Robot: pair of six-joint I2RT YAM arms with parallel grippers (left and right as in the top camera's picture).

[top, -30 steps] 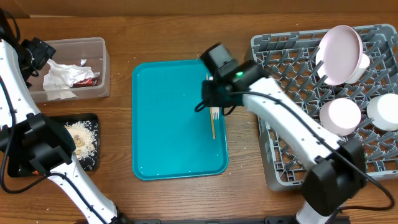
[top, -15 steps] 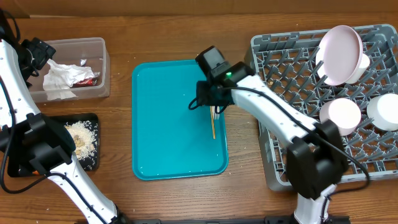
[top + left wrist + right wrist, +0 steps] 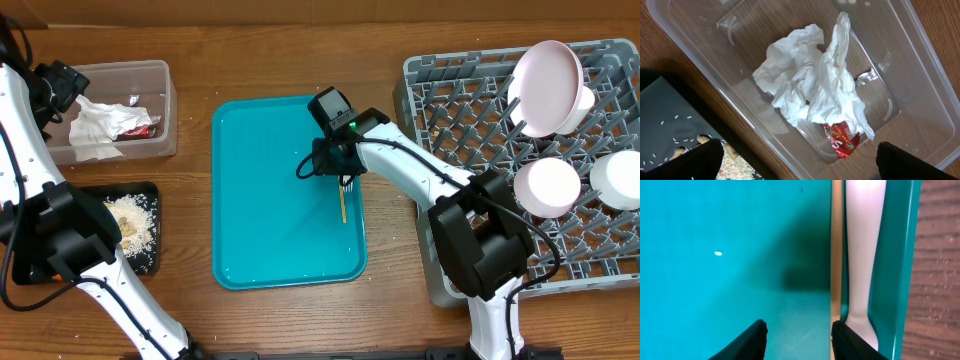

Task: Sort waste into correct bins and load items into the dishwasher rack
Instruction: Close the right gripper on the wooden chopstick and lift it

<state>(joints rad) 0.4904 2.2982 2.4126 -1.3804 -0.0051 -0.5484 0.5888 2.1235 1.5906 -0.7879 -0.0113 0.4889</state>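
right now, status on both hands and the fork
Left hand open above clear tub. Right hand open, low over teal tray. Fork and wooden stick lie outside its grasp.

The teal tray point(image 3: 715, 230) is glossy plastic (the stick point(image 3: 836, 255) matt wood).

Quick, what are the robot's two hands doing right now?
Left gripper: open, empty.
Right gripper: open, empty, over the wooden stick.

Brown wood-grain table point(image 3: 290, 60) under even light
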